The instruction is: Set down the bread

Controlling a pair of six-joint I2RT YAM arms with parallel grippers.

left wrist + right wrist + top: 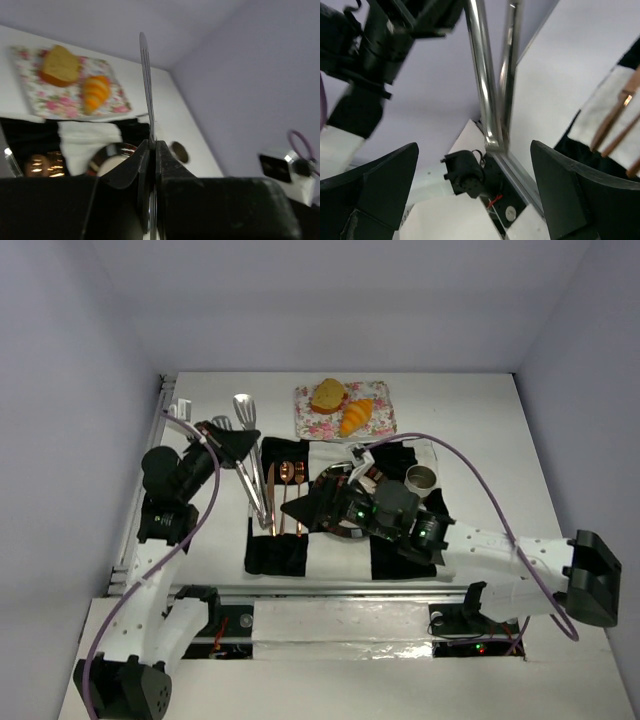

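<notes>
**Bread on floral tray; left claw on tongs**

White bench [470, 420], lavender-grey walls [60, 390]. A checked cloth [275, 555] mid-bench carries copper cutlery [285, 490] and a cup [421, 479]. Floral tray [310, 426] at the far edge, centre: bread slice [328, 395] on its left half, croissant [357, 416] just beside it on the right. A shiny plate [333, 479] is largely hidden under the right arm. Left wrist view is blurred. Left claw [232, 443] is clamped tight on steel tongs [252, 465]. Right claw [292, 508] is spread wide, with the tongs' joined end ahead of its fingers [380, 185]; contact cannot be made out.
</notes>
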